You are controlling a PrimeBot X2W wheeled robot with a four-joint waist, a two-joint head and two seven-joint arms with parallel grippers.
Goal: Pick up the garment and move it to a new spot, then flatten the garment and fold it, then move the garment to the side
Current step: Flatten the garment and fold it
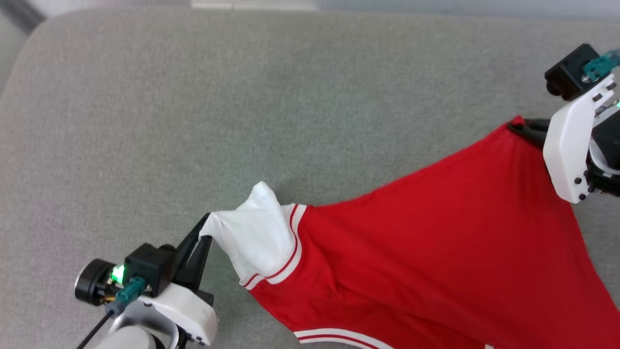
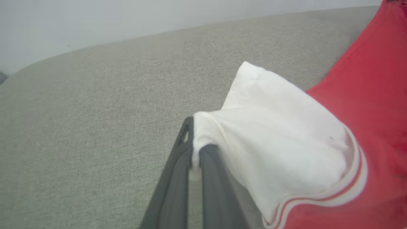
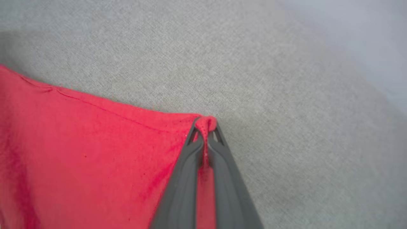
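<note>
The garment [image 1: 436,232] is a red shirt with a white sleeve [image 1: 256,237] edged in red and white stripes. It hangs stretched between my two grippers above the grey cushion. My left gripper [image 1: 206,228] at the lower left is shut on the tip of the white sleeve [image 2: 273,133]; the left wrist view shows the left gripper [image 2: 194,140] pinching that cloth. At the right edge my right gripper [image 1: 525,128] is shut on a red corner of the garment [image 3: 95,152]; the right wrist view shows the right gripper [image 3: 205,127] with the hem bunched between its fingers.
A wide grey fabric cushion [image 1: 242,97] lies under everything, with its rounded back edge along the top and a pale wall beyond it [image 2: 95,22]. The garment runs off the bottom of the head view.
</note>
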